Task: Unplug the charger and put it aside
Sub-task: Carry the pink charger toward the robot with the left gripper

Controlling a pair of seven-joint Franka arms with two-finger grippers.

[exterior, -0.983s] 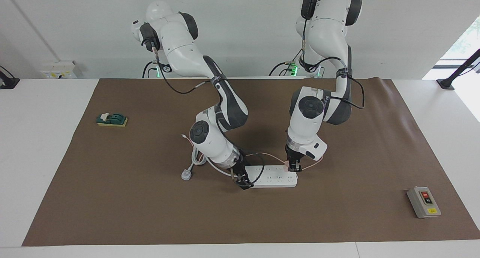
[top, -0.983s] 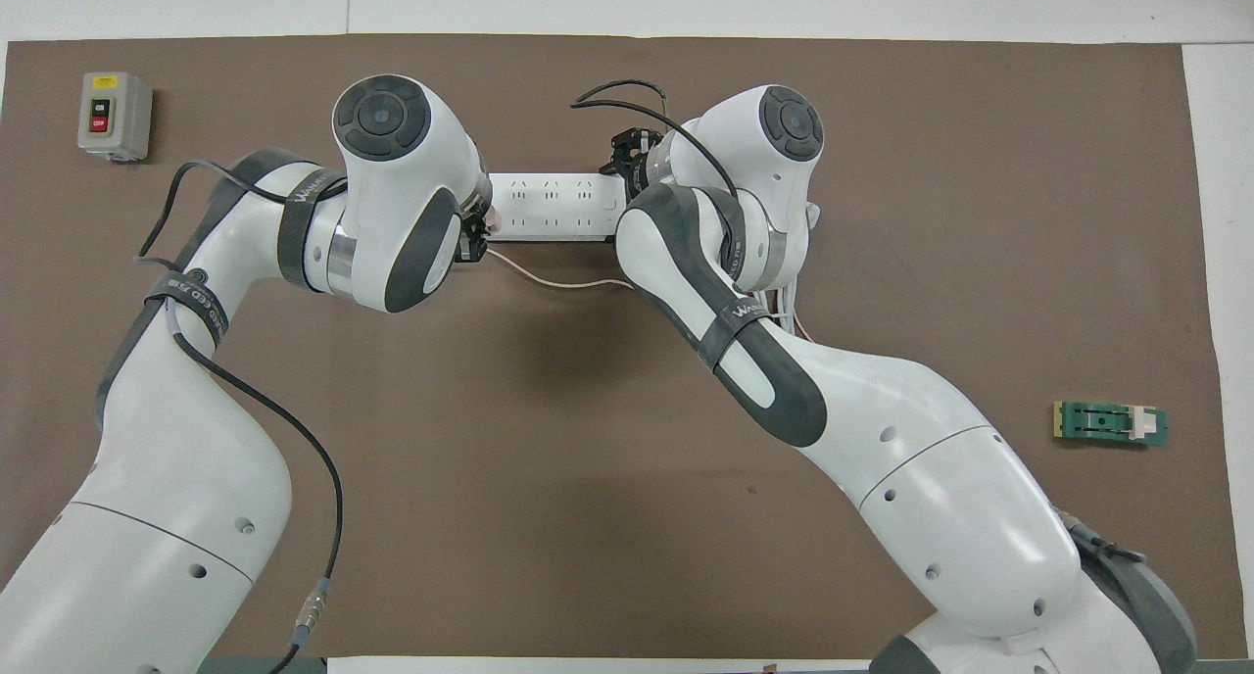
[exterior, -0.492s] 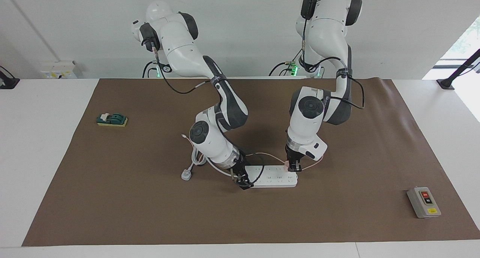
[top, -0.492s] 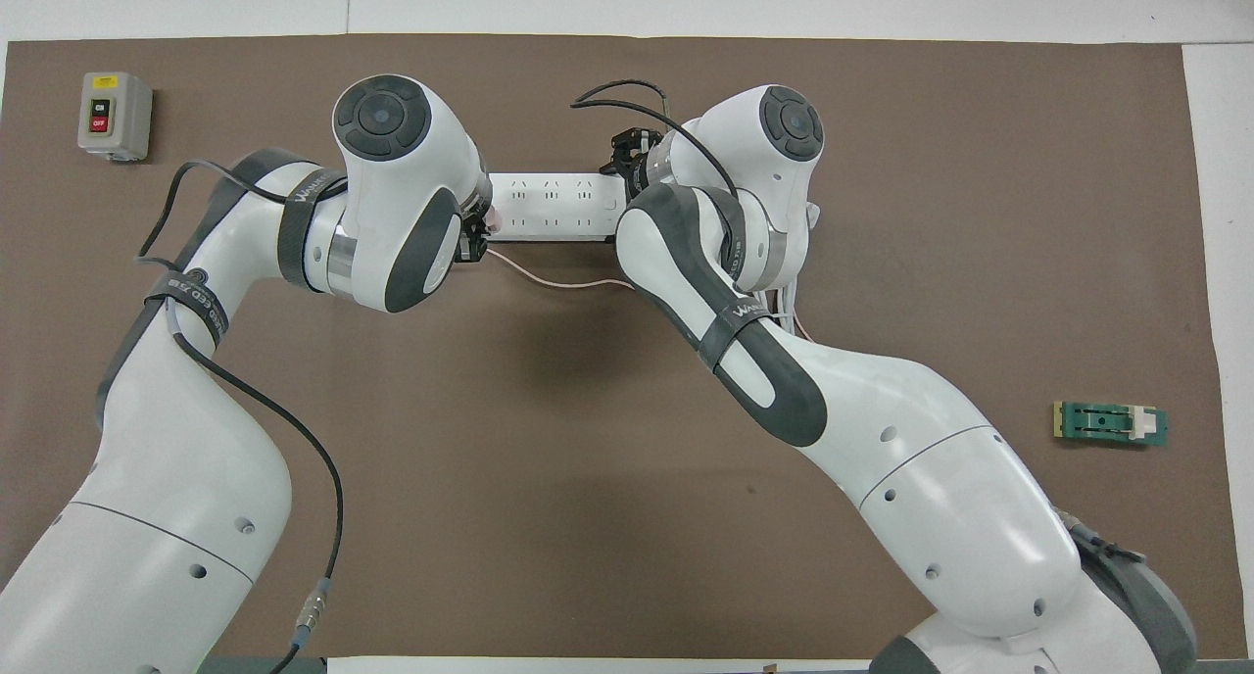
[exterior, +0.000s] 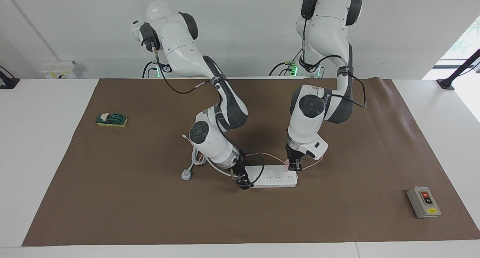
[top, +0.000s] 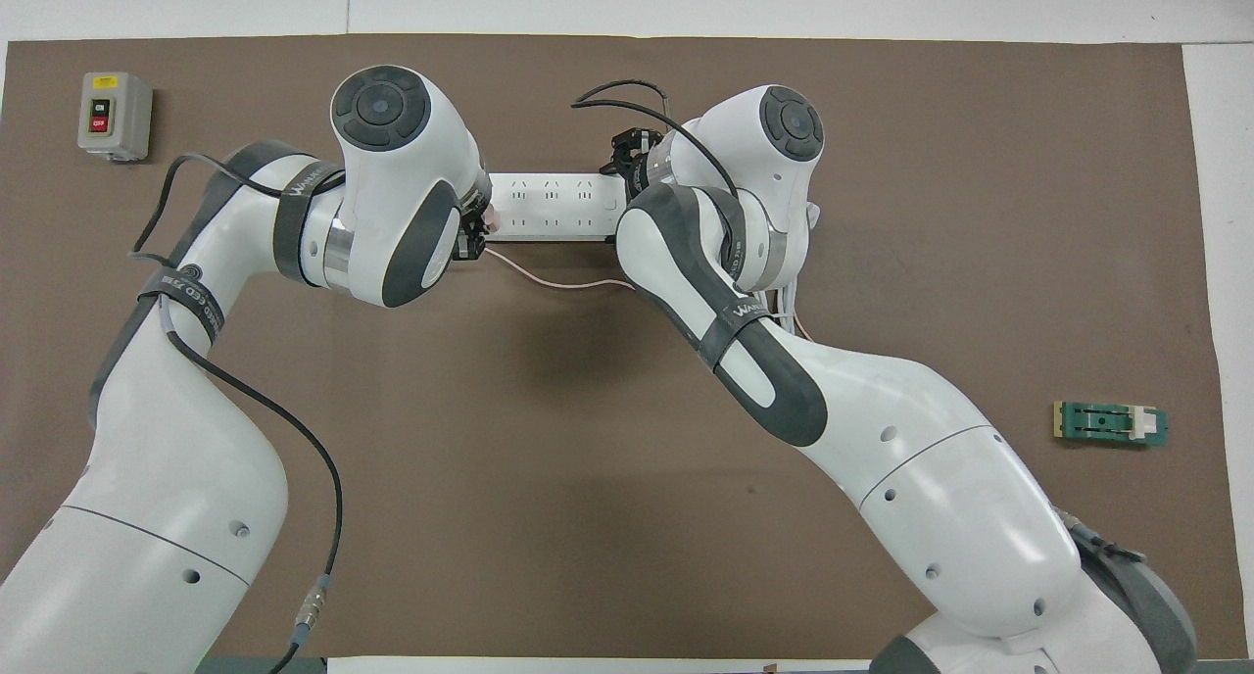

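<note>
The white power strip (exterior: 272,177) lies at mid-table and also shows in the overhead view (top: 554,204). The small pale pink charger (exterior: 286,162) sits at the strip's end toward the left arm, and its thin pink cable (exterior: 262,155) trails toward the robots. My left gripper (exterior: 293,167) points straight down and is shut on the charger. In the overhead view the left arm hides most of the charger. My right gripper (exterior: 243,183) is down on the strip's other end, shut on it.
A white plug with a thick white cord (exterior: 186,174) lies beside the strip, toward the right arm's end. A grey switch box (exterior: 423,202) sits far from the robots at the left arm's end. A green block (exterior: 111,119) lies at the right arm's end.
My left gripper has risen very slightly with the charger in it. The right gripper and the power strip have stayed put.
</note>
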